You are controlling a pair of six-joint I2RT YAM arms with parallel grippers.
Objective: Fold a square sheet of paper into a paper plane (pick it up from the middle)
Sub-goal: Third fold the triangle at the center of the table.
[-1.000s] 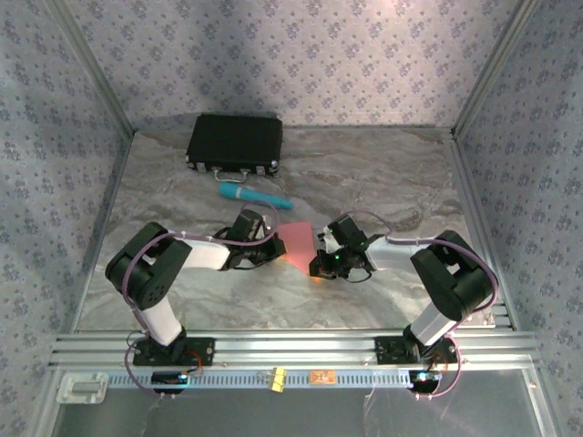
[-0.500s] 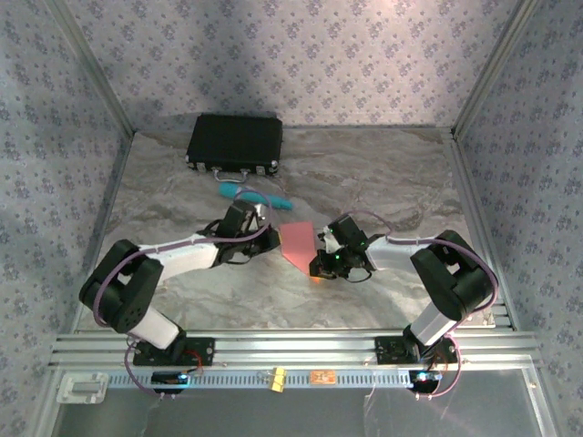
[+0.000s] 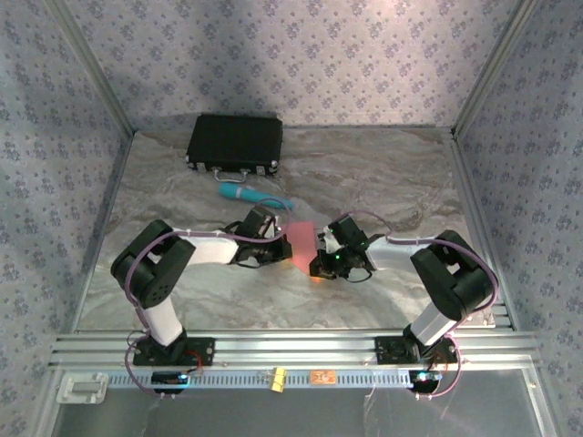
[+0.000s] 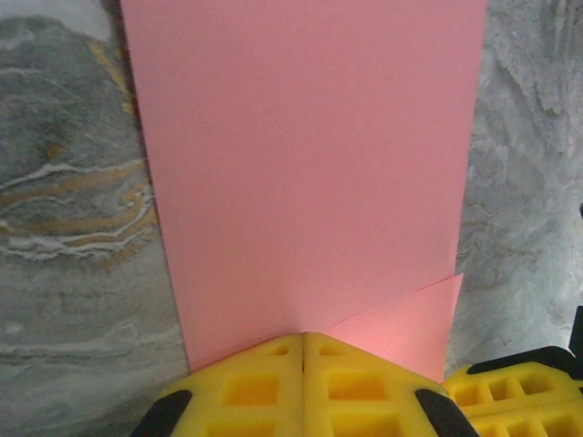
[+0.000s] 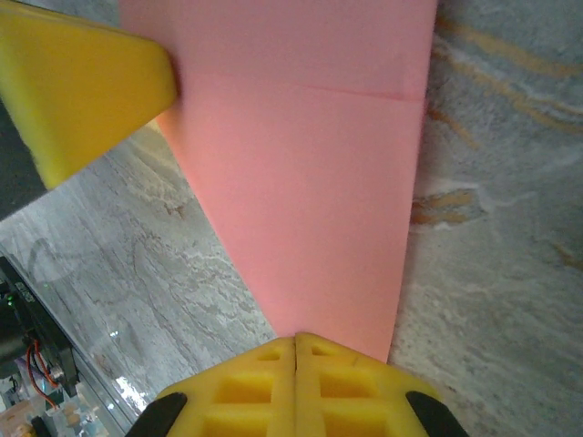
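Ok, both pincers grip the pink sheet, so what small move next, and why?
Probably slide the left pincer along the fold to sharpen it. It and the right pincer are both shut on opposite sides of the square sheet of paper, and a small triangular flap shows beside the left one.

Marble table [image 3: 392,173]: black case [image 3: 235,141], teal cylinder [image 3: 248,193]

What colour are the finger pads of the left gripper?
Yellow; the pads show best in the left wrist view.
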